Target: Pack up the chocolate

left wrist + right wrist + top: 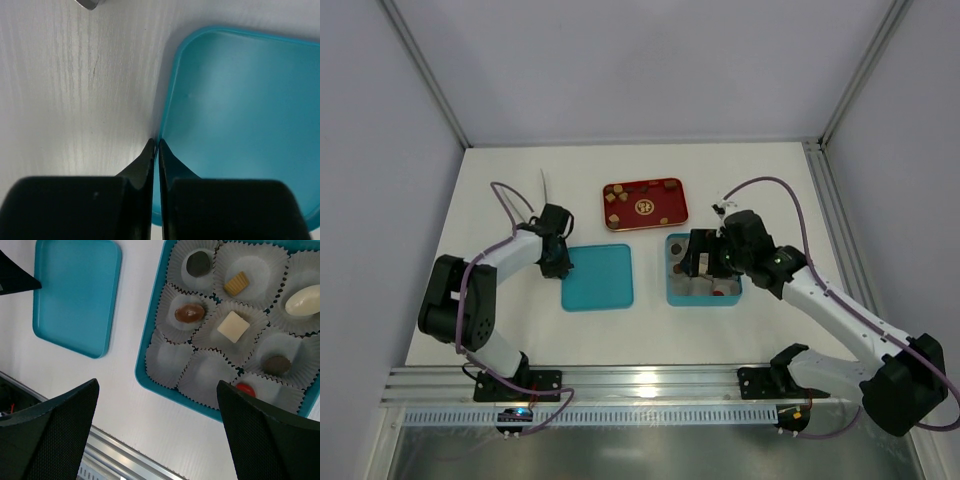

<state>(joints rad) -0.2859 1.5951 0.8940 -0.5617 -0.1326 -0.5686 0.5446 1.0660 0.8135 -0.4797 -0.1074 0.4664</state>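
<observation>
Chocolate pieces [233,326] sat in paper cups [210,372] inside the teal box [152,320], beneath the wide-spread right gripper [157,385]. The left gripper [155,145] was pressed together at the teal lid's [240,110] edge.

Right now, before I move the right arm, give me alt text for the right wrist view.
A teal box holds nine white paper cups; seven hold one chocolate each, and the two at lower left are empty. A matching teal lid lies flat to its left, and the black fingers are spread open, holding nothing.
</observation>
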